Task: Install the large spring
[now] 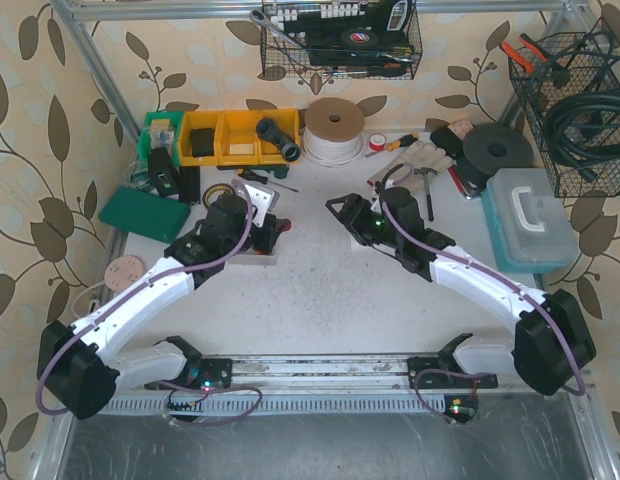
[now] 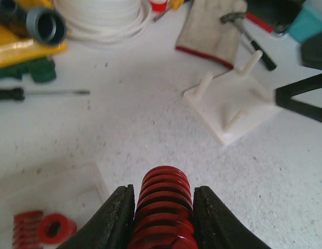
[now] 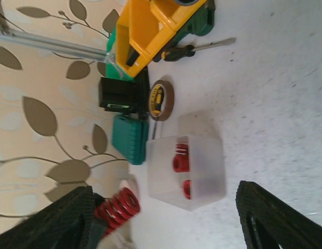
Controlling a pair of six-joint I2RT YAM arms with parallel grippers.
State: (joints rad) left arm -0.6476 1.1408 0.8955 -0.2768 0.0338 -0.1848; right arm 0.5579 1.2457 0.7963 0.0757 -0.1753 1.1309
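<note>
My left gripper (image 2: pixel 163 218) is shut on a large red coil spring (image 2: pixel 163 202), which sticks out forward between the jaws well above the table. The spring also shows in the right wrist view (image 3: pixel 117 210). A white base with upright pegs (image 2: pixel 231 106) stands ahead and to the right of it. A translucent box (image 3: pixel 187 166) holding smaller red springs (image 3: pixel 180 158) sits beside the left gripper (image 1: pixel 252 222). My right gripper (image 3: pixel 171 223) is open and empty, facing the box. In the top view it (image 1: pixel 342 210) hovers over the table's middle.
Yellow bins (image 1: pixel 235 135), a green case (image 1: pixel 145 213), a roll of tape and a screwdriver (image 2: pixel 36 94) lie at the back left. A white cord spool (image 1: pixel 333 128), a glove (image 2: pixel 213 28), a hammer (image 2: pixel 249 31) and a blue case (image 1: pixel 530 220) lie at the back right.
</note>
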